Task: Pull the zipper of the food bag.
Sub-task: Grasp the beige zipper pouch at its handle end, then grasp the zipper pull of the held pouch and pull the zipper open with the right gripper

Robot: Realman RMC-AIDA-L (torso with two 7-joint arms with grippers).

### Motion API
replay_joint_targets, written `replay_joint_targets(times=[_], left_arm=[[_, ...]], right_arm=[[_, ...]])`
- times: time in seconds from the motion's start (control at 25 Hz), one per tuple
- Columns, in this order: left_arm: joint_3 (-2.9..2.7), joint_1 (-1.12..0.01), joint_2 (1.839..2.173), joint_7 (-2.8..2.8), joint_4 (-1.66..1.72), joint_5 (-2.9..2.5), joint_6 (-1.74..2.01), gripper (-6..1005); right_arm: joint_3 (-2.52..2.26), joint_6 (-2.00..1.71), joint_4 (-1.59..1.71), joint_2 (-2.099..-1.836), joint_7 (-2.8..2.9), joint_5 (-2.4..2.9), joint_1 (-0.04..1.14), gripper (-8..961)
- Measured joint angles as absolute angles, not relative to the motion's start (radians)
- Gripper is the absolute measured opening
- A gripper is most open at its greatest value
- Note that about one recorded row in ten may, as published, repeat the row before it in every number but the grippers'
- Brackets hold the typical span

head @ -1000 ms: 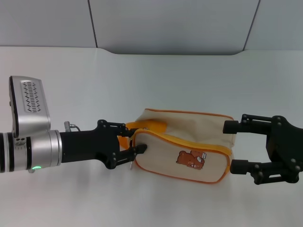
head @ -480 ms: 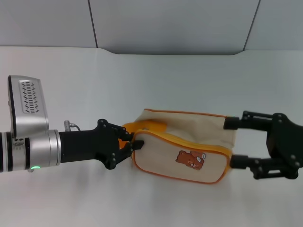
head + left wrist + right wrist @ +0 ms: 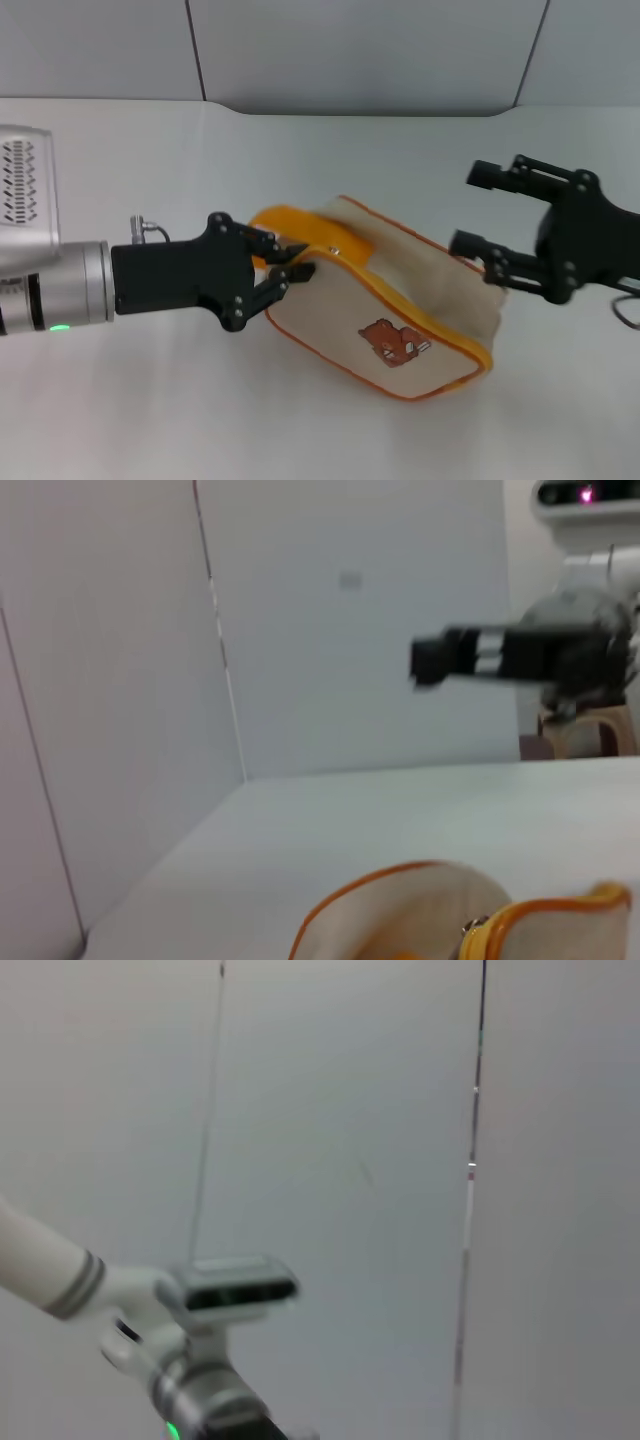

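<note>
Cream canvas food bag with orange zipper lies tilted on the white tabletop; left gripper fingers pinch its zipper end, right gripper fingers spread beside the far end.

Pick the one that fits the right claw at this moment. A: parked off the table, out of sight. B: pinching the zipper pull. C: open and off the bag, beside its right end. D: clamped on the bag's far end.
C: in the head view the right claw is spread open and clear of the food bag, while the left claw is closed at the bag's orange-edged end.
</note>
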State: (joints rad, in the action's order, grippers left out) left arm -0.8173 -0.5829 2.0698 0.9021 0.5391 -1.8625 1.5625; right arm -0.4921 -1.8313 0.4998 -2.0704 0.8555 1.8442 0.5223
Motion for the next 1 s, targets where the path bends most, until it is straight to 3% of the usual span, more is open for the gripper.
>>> replay_joint_targets(times=[0.16,0.4,0.72,1.0], left_arm=[[-0.822,-0.591,2.069,0.897,0.549,-1.852,1.588,109],[-0.825,-0.599,2.07,0.896,0.555,-1.851,1.593,105],[-0.823,-0.609,2.071,0.901,0.555,-1.85,1.584,105],[-0.818,-0.614,2.072,0.906,0.555,-1.85,1.583,103]], right_arm=[[-0.487,-1.77,0.455,-2.079,0.763,1.834,0.54,783],[-0.497,-1.696,0.339,-2.084,0.539,1.82,0.573,579],[-0.578,-1.658,0.285,-2.086,0.402,1.823,0.596,138],[-0.621,-1.59,0.262,-2.091,0.356,1.819,0.612,138]])
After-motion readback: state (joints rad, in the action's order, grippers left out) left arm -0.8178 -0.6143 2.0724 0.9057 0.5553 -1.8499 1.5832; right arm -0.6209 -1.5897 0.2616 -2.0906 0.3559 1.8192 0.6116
